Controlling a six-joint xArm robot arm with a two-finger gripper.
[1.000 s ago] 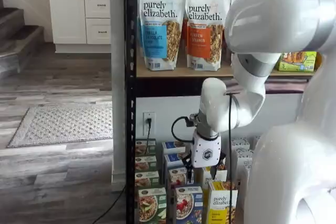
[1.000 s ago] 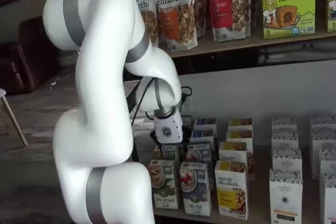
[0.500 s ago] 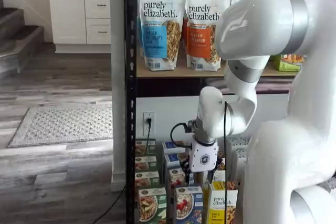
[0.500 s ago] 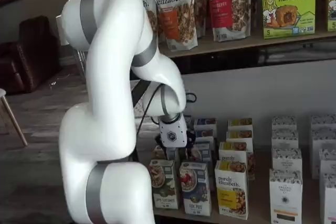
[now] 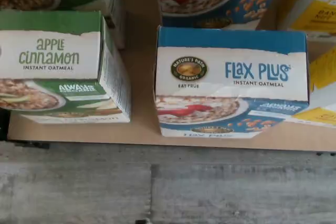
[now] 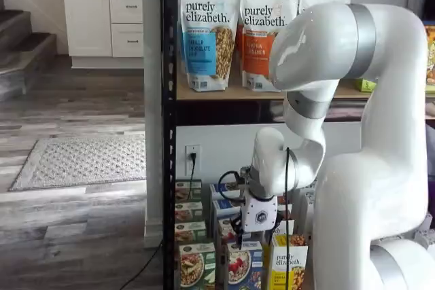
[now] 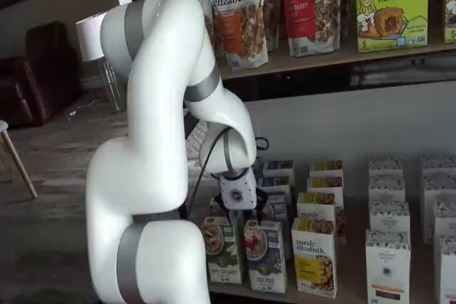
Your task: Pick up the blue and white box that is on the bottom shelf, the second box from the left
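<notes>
The blue and white box [image 5: 231, 82] reads "Flax Plus" and shows a bowl with red berries; the wrist view looks straight down on its top at the front edge of the bottom shelf [image 5: 140, 129]. It stands at the front of its row in both shelf views [image 6: 245, 266] [image 7: 265, 254]. My gripper [image 6: 249, 236] hangs just above this box, its white body over the row behind. In a shelf view its black fingers [image 7: 248, 215] show low over the box top, with no plain gap seen. No box is in them.
A green-and-white "Apple Cinnamon" box [image 5: 58, 66] [image 7: 222, 247] stands close beside the target. A yellow "purely elizabeth" box [image 7: 313, 255] [image 6: 288, 266] stands on its other side. More boxes stand behind. A black steel post [image 6: 168, 134] rises nearby. White boxes [image 7: 388, 261] stand further along.
The arm has lowered, and the gripper has come down and forward over the front row, closer to the blue and white box.
</notes>
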